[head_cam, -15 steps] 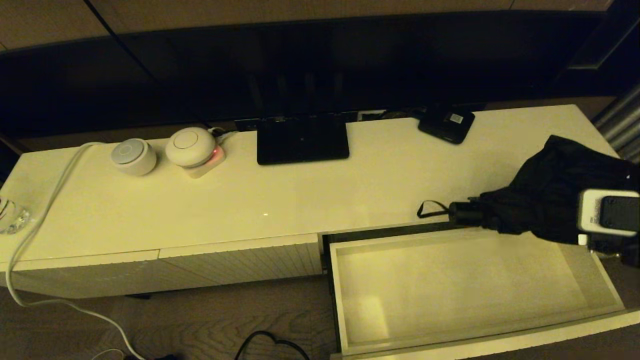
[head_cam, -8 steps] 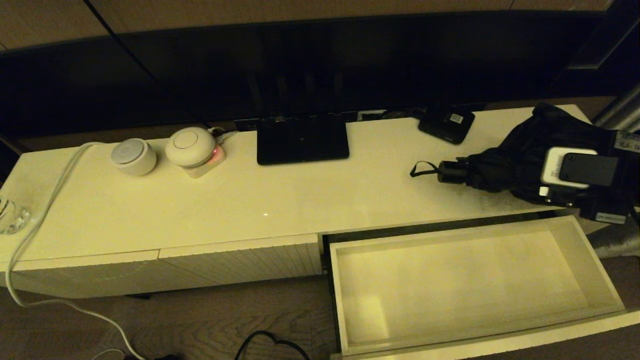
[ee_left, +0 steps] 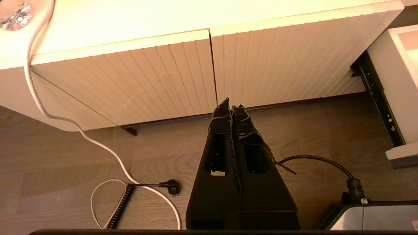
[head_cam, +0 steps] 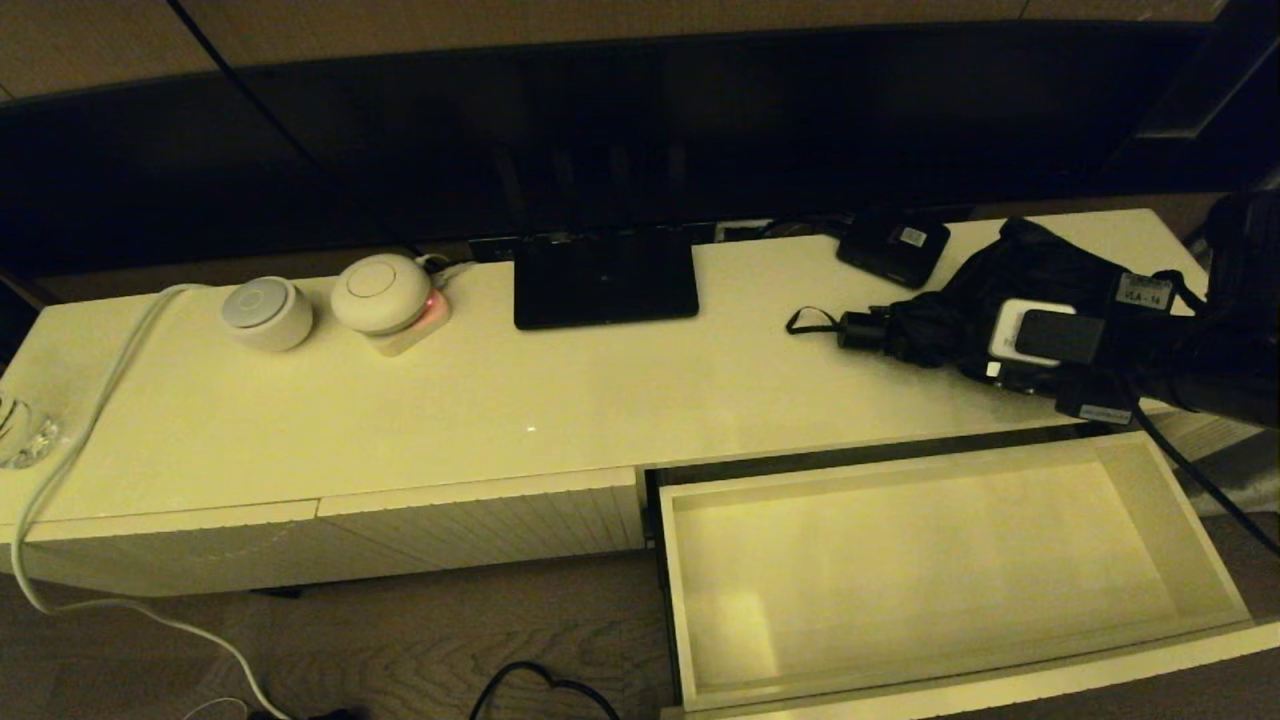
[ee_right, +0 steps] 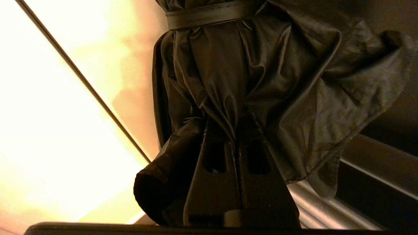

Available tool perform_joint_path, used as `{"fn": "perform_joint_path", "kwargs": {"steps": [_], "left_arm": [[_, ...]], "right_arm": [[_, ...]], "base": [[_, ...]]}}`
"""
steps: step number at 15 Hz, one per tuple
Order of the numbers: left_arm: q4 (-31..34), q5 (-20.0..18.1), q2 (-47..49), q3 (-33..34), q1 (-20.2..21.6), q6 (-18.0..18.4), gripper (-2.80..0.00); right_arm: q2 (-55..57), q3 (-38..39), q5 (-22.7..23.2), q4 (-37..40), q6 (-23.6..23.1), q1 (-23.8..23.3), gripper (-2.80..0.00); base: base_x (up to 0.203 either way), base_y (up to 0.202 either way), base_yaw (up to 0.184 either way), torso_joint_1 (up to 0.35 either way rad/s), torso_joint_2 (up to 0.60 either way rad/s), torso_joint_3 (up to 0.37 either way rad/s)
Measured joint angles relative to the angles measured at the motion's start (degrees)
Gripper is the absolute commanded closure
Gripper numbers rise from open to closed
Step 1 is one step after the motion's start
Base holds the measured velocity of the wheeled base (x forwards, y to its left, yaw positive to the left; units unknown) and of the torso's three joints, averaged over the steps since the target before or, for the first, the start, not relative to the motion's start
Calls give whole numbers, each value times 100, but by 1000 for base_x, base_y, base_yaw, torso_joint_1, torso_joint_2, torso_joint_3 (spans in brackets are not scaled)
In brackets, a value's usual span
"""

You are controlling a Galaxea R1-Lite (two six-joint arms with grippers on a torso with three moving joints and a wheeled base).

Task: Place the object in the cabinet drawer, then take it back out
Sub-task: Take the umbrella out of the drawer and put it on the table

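Taking the open cabinet drawer [head_cam: 930,580] as the landmark: way off to its left, the left end effector [ee_left: 231,107] only turns up in its own wrist cam, fingers pressed together, hanging over the floor by the ribbed front panels [ee_left: 209,68]. Right behind the drawer, on the desk [head_cam: 560,400], sits the umbrella [head_cam: 960,300]. The right end effector [ee_right: 233,130] is clamped on its bunched fabric, which you can only really confirm from the right wrist cam.

Right gripper [ee_right: 240,130] pinched tight on bunched black umbrella [ee_right: 254,75] fabric, strap band [ee_right: 209,14] wrapped round the folds above, bright cream desk [ee_right: 49,114] surface beside it.
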Motion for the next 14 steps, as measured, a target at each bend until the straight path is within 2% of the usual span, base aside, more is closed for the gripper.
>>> {"fn": "perform_joint_path", "kwargs": {"steps": [8,12,14], "left_arm": [[2,0,0,0,0,1,0],[2,0,0,0,0,4,0],[0,1,0,0,0,3,0]], "right_arm": [[162,296,-83,-622,-258,21,0],[-81,318,-58,-213,-232,30,0],[-394,271,0,493,-221,65,0]], "base": [[0,0,0,0,0,0],[0,0,0,0,0,0],[0,0,0,0,0,0]]}}
